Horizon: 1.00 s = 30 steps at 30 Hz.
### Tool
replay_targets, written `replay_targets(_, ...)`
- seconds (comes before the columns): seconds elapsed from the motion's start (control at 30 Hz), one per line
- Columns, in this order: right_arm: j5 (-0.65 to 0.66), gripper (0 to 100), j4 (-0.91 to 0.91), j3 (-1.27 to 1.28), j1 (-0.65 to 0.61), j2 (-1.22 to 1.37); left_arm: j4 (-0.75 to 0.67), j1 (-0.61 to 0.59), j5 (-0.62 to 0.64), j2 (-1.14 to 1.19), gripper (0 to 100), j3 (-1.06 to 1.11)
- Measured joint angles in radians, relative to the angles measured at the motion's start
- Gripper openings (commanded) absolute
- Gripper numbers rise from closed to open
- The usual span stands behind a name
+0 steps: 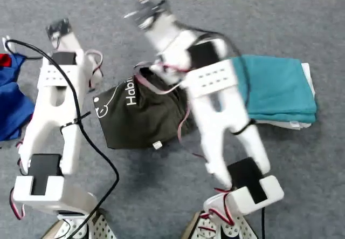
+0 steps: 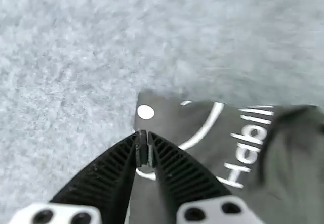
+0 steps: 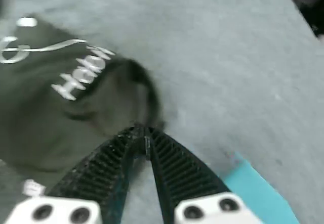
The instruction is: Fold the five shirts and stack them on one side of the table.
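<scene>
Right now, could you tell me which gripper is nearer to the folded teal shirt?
The right gripper. It pinches the dark shirt on the side toward the teal shirt; the left gripper is shut above that shirt's opposite corner, farther away.

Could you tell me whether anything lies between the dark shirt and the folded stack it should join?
No loose object does: in the right wrist view, bare table lies between the dark shirt and the teal shirt topping the stack. From above, the right arm itself spans that gap.
</scene>
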Motion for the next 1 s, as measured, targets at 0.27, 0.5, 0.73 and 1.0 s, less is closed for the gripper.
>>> replay_targets(0.27, -0.037, 0.5, -0.069, -0.009, -0.04, 0.293, -0.324, 0.0, 0.075, 0.006, 2, 0.292)
replay_targets(0.5, -0.037, 0.5, -0.121, -0.16, -0.02, 0.568, -0.368, -0.012, 0.078, 0.006, 2, 0.307)
replay_targets(0.73, -0.038, 0.5, -0.101, -0.419, 0.112, 0.772, -0.368, -0.014, 0.078, 0.058, 2, 0.304)
replay_targets(1.0, -0.037, 0.5, 0.107, -0.698, 0.132, 0.845, -0.229, -0.014, 0.081, 0.238, 2, 0.101)
